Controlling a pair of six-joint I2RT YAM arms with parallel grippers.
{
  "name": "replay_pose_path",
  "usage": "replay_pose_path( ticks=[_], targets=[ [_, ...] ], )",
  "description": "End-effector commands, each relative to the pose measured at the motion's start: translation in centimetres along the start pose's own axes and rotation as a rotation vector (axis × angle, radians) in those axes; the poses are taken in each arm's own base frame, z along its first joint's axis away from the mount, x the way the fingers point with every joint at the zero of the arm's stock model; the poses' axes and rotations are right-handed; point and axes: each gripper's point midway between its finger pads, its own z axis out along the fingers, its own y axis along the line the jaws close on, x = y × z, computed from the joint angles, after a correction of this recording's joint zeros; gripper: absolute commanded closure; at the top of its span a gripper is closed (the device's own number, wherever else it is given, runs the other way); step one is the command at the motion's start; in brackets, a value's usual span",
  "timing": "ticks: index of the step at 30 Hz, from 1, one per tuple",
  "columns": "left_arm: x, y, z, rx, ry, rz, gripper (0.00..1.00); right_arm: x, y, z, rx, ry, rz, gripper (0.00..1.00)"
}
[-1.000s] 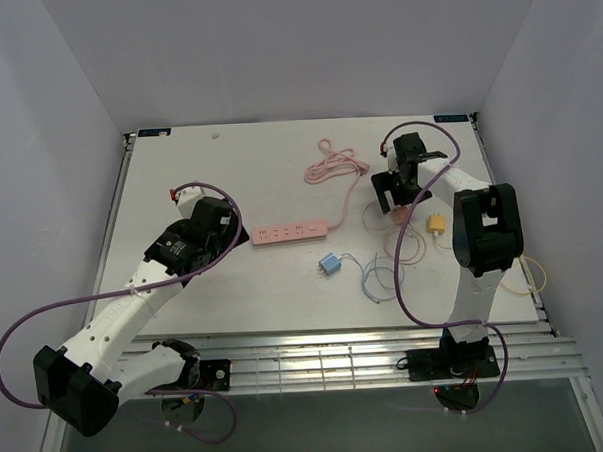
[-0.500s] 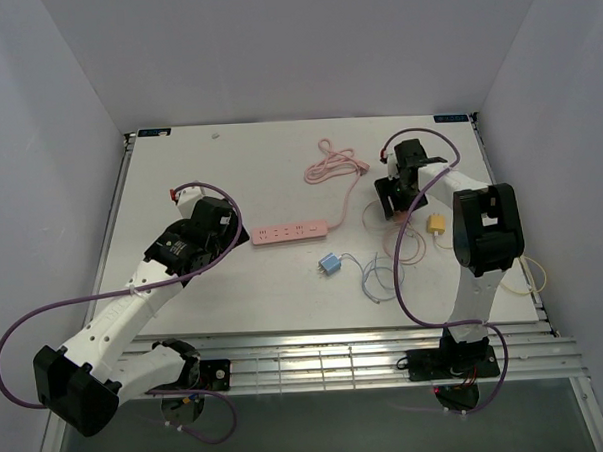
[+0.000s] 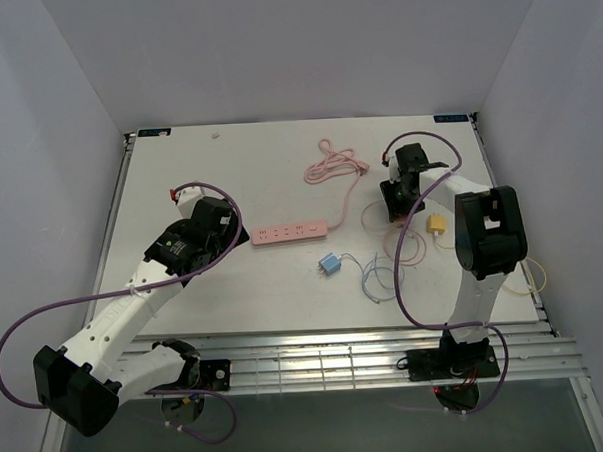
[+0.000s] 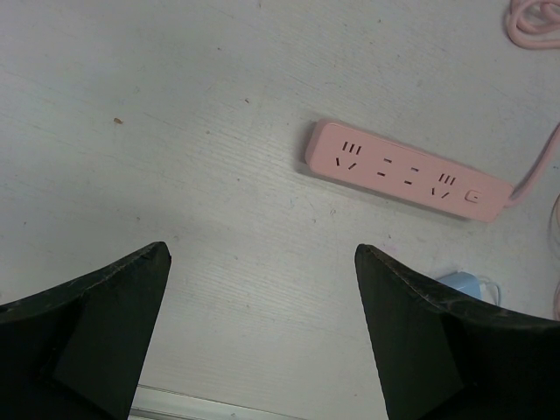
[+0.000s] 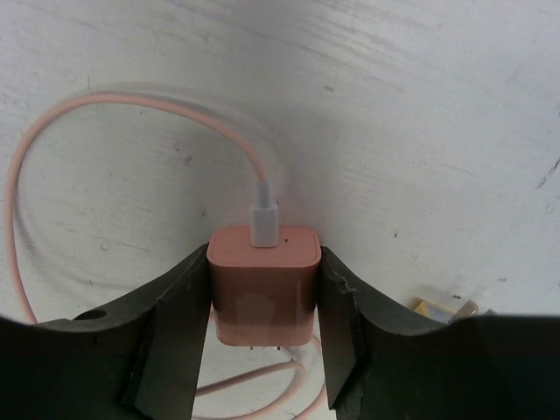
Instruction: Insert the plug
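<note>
The plug (image 5: 262,284) is a pink charger block with a white connector and a thin pink cable (image 5: 131,105) on its top. It sits on the table between the fingers of my right gripper (image 5: 262,267), whose pads press on both of its sides. In the top view my right gripper (image 3: 399,204) covers the plug at the right of the table. The pink power strip (image 3: 290,231) lies flat mid-table and shows its sockets (image 4: 407,171) in the left wrist view. My left gripper (image 4: 262,254) hangs open to the left of the strip (image 3: 221,221), holding nothing.
A blue plug (image 3: 329,266) with a pale cable lies in front of the strip. A yellow plug (image 3: 437,223) rests just right of my right gripper. The strip's pink cord (image 3: 334,165) is coiled at the back. White walls enclose the table.
My right gripper has shifted slightly down and toward the front over the plug and its jaws have closed in from wide open onto the plug's sides. The left arm has not moved.
</note>
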Motion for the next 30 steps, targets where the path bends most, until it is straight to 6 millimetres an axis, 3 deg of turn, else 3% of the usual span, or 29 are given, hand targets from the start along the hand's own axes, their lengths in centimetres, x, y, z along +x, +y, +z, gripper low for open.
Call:
replay_pose_path(
  ticks=[1, 4, 6, 9, 10, 12, 13, 15, 16, 18, 19, 22, 25, 29, 30],
  targets=[
    [-0.6, -0.1, -0.5, 0.018, -0.019, -0.004, 0.02, -0.7, -0.3, -1.8, 0.006, -0.056, -0.01, 0.71],
    [-0.5, -0.5, -0.6, 0.037, -0.011, 0.002, 0.02, -2.2, 0.1, -3.0, -0.017, -0.147, -0.033, 0.72],
    [-0.5, -0.8, -0.7, 0.058, -0.006, 0.006, 0.02, -4.3, 0.6, -5.2, -0.043, -0.262, -0.068, 0.73],
    [-0.3, -2.5, -1.2, 0.152, 0.019, 0.031, 0.02, -6.5, 1.9, -8.6, -0.1, -0.439, -0.131, 0.73],
    [-0.1, -4.0, -1.7, 0.234, 0.041, 0.038, 0.02, -7.0, 3.0, -9.8, -0.149, -0.494, -0.16, 0.73],
    [0.3, -5.4, -2.2, 0.323, 0.062, 0.073, 0.02, -7.0, 4.5, -12.3, -0.189, -0.596, -0.223, 0.73],
    [0.1, -6.5, -2.7, 0.387, 0.055, 0.078, 0.02, -8.0, 5.7, -15.1, -0.229, -0.706, -0.271, 0.73],
    [1.0, -8.4, -3.9, 0.517, 0.106, 0.114, 0.02, -6.9, 7.8, -16.0, -0.293, -0.755, -0.328, 0.73],
    [0.8, -9.7, -4.7, 0.597, 0.104, 0.12, 0.02, -7.8, 9.2, -19.1, -0.337, -0.877, -0.383, 0.72],
    [1.9, -11.8, -6.7, 0.764, 0.167, 0.154, 0.02, -6.5, 12.0, -20.3, -0.423, -0.929, -0.436, 0.72],
    [1.5, -13.0, -7.7, 0.843, 0.152, 0.16, 0.02, -6.2, 13.3, -22.1, -0.46, -0.983, -0.465, 0.72],
    [2.0, -15.5, -10.5, 1.038, 0.169, 0.2, 0.02, -4.1, 19.0, -24.3, -0.544, -1.04, -0.591, 0.71],
    [2.8, -17.3, -12.3, 1.121, 0.176, 0.251, 0.02, -2.5, 21.9, -25.8, -0.618, -1.08, -0.623, 0.72],
    [4.0, -19.3, -13.0, 1.163, 0.206, 0.295, 0.02, -1.6, 23.8, -27.1, -0.655, -1.117, -0.661, 0.72],
    [4.4, -19.7, -12.4, 1.153, 0.223, 0.298, 0.02, -1.5, 24.0, -26.9, -0.647, -1.111, -0.666, 0.72]
  ],
)
